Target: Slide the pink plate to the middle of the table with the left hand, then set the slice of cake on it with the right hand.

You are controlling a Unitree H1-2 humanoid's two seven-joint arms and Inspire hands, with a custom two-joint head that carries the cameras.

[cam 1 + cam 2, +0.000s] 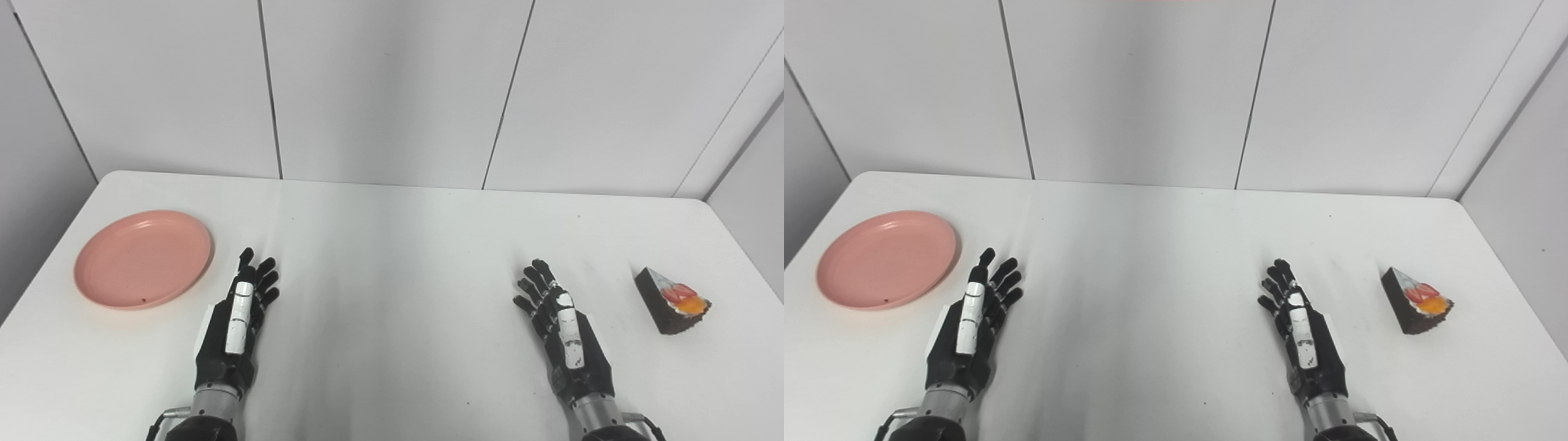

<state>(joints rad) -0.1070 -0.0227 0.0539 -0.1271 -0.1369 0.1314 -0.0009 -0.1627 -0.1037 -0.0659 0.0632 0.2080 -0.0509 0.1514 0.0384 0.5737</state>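
Observation:
A round pink plate [143,258] lies on the left side of the white table [398,245]. A dark chocolate cake slice [672,300] with red and orange fruit on top sits at the right side. My left hand [239,318] is open and empty, edge-on near the table surface, just right of the plate and apart from it. My right hand [560,324] is open and empty, edge-on, well left of the cake. The same scene shows in the right eye view, with the plate [887,258] and the cake [1417,300].
White wall panels [392,92] rise right behind the table's far edge. The table's left and right edges lie close to the plate and the cake. The stretch of table between my two hands is bare.

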